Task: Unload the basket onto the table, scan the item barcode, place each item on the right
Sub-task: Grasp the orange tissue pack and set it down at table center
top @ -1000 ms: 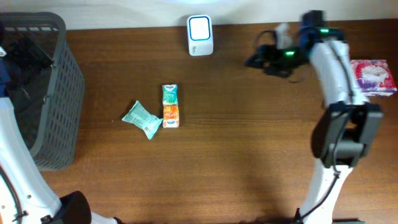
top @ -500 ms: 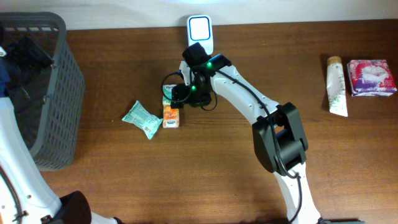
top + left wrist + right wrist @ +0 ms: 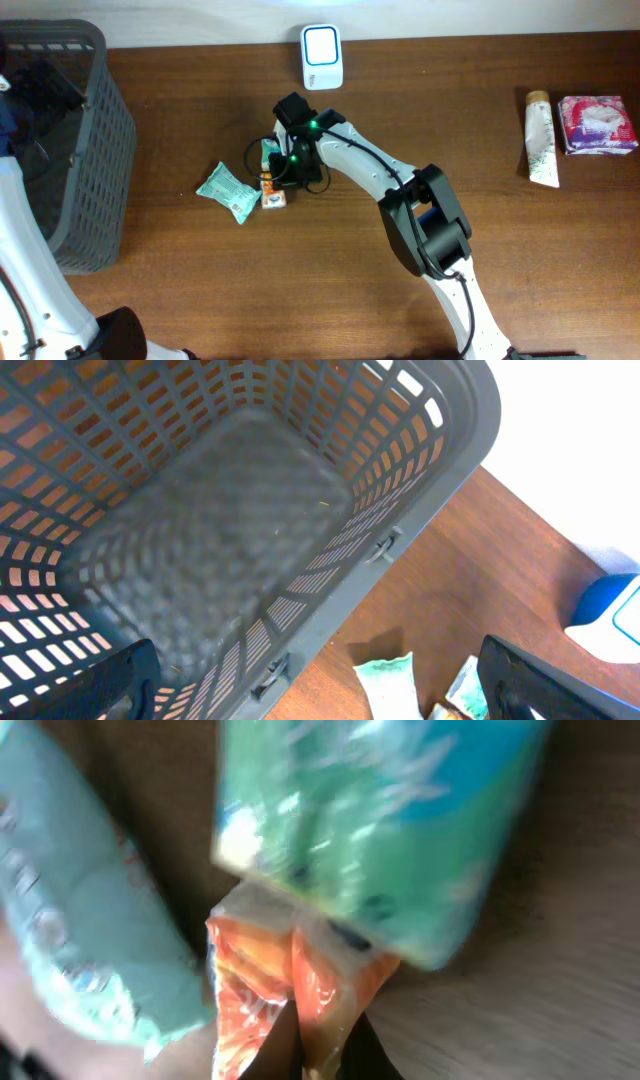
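1. Eyes on the orange snack packet [image 3: 272, 196]: with a separate green one at its far end, it lies flat on the wooden table [image 3: 350, 280], left of centre and a little in front of the scanner.
2. Right gripper [image 3: 320, 1045] is down on it. In the right wrist view the two dark fingers are pinched together on the crimped end of the orange wrapper, with no gap between them.
3. From overhead, the right arm reaches across the table from the near side, and its wrist covers part of the packet.
4. Just left of the packet, touching or nearly so, sits a teal pouch [image 3: 228, 190], lying at an angle.
5. Up at the table's far edge stands the white scanner [image 3: 322, 55], its pale screen facing up, apart from the packet.
6. Over on the left is the grey slatted basket [image 3: 100, 130]. The left gripper [image 3: 325, 685] hovers above it, fingers spread wide at the bottom corners of the left wrist view, nothing between them.
7. Far right of the table, well apart from the action: a cream tube [image 3: 541, 138] and, beside it, a pink-and-white pack [image 3: 598, 124].
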